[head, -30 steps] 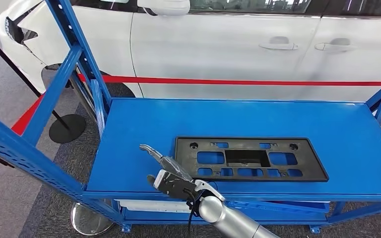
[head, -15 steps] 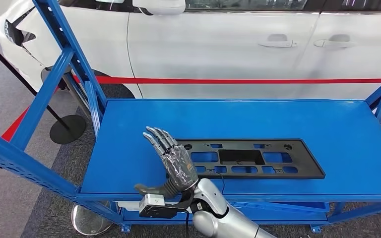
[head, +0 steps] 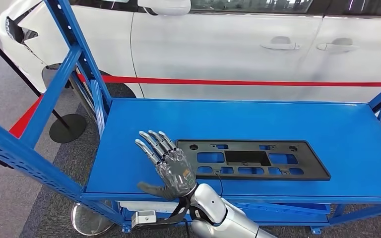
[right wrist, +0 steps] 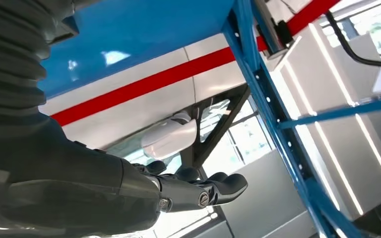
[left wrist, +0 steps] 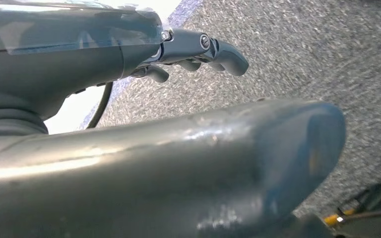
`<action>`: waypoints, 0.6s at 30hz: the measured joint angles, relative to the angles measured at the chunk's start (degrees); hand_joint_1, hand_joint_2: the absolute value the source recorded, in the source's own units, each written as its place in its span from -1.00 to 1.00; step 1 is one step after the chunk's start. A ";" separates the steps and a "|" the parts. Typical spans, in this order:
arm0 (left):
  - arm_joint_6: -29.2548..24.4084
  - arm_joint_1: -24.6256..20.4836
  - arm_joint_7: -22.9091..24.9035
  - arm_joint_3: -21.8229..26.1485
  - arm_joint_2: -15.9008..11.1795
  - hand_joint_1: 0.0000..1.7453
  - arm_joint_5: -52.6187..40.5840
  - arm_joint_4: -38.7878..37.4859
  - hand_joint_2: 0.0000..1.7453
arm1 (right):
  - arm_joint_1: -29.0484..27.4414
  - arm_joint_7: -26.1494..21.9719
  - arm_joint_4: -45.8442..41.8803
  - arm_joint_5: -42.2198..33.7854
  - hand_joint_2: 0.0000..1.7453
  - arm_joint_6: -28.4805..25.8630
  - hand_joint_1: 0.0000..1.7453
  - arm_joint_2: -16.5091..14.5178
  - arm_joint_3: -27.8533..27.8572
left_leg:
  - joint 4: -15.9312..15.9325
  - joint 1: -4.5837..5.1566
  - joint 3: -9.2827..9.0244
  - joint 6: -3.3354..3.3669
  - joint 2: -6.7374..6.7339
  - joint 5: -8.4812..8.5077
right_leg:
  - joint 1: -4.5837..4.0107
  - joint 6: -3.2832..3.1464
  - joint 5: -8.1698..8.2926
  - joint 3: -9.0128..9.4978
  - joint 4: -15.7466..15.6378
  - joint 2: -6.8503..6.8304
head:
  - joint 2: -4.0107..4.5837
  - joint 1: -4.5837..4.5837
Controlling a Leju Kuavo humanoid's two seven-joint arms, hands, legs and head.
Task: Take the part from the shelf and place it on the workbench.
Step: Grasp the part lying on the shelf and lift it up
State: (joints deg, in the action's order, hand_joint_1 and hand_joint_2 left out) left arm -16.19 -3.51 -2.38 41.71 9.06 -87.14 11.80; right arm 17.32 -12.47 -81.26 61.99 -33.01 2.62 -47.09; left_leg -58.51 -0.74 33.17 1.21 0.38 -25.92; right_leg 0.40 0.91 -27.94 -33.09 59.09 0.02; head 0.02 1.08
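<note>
My right robot hand [head: 171,167] is up over the front-left of the blue shelf [head: 228,119], palm turned, fingers [head: 151,141] spread wide w/ nothing in them. It sits just beside the left end of the part [head: 252,158], not touching as far as I can tell. My left robot hand [left wrist: 198,49] hangs low over grey carpet [left wrist: 302,49]; fingers look open, nearly straight, nothing visibly in it.

The part is a long, flat black plastic frame w/ rectangular cut-outs and small holes, lying flat on the shelf top, long side parallel to the front edge, nearer the front than the back. Behind the shelf: a white car [head: 228,44] and a red stripe [head: 228,82].

Handling, my guess: light, fairly stiff but thin, so prob. flexes or droops if lifted by 1 end. Smooth plastic, a bit slippery. Lying flat, there's no gap under it, so a straight pinch from above won't bite.

Best hold, imo: hook fingers thru a cut-out near the left end, or slide it to the front edge and pinch the rim w/ thumb under. Step in hand: approach, grasp not yet made; carry to the counter comes after.
</note>
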 joint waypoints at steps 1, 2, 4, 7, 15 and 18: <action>-0.06 -0.05 -0.01 0.00 -0.01 -1.00 -0.04 0.00 -1.00 | 0.02 0.77 0.23 1.61 1.00 0.26 -1.00 0.48 -0.20 | 0.30 -0.15 -0.08 0.35 -0.03 0.18 | 0.03 0.28 -1.23 -0.83 1.86 0.01 | 0.00 0.01; -0.10 -0.12 -0.01 -0.01 -0.01 -1.00 -0.09 0.00 -1.00 | -0.01 1.54 0.72 3.23 1.00 0.46 -1.00 0.96 -0.49 | 0.42 -0.16 -0.09 0.56 -0.06 0.25 | 0.13 0.53 -2.89 -2.20 4.80 0.02 | 0.00 0.02; -0.12 -0.17 -0.02 -0.01 -0.01 -1.00 -0.27 0.00 -1.00 | -0.42 2.81 2.65 5.79 1.00 0.55 -1.00 1.76 -1.27 | 0.43 -0.14 -0.03 0.75 -0.08 0.25 | 0.25 0.90 -5.81 -5.71 11.71 0.01 | 0.00 0.03; -0.12 -0.15 -0.11 -0.01 0.01 -1.00 -0.50 0.00 -1.00 | -1.16 3.51 5.80 6.57 1.00 0.44 -1.00 2.33 -2.16 | 0.32 -0.14 -0.11 0.70 -0.02 0.13 | 0.48 1.02 -3.47 -6.03 11.41 -0.01 | 0.00 0.03; -0.14 -0.40 -0.25 -0.04 0.15 -1.00 -0.82 0.00 -1.00 | -1.00 3.43 8.90 6.07 1.00 0.99 -1.00 2.47 -2.82 | -0.86 0.15 0.04 -1.43 -0.05 -1.14 | 0.27 -1.05 1.53 -0.28 -1.28 0.12 | 0.00 -0.05; -0.18 -0.41 -0.34 -0.05 0.14 -1.00 -0.98 0.00 -1.00 | -0.92 3.32 9.29 5.77 1.00 1.50 -1.00 2.47 -2.97 | -9.52 0.00 3.73 -2.08 -0.07 -6.04 | 0.34 -1.94 1.53 0.08 -1.55 -0.16 | 0.00 -0.10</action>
State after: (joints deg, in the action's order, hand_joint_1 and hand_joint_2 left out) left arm -16.37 -3.92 -2.73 41.66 9.20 -88.13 11.80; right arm 16.40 -9.15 -71.97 67.76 -31.51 5.09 -50.06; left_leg -68.04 -0.74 36.90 -0.87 0.31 -31.96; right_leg 0.73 -1.02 -26.41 -33.01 57.54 -0.14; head 0.02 0.98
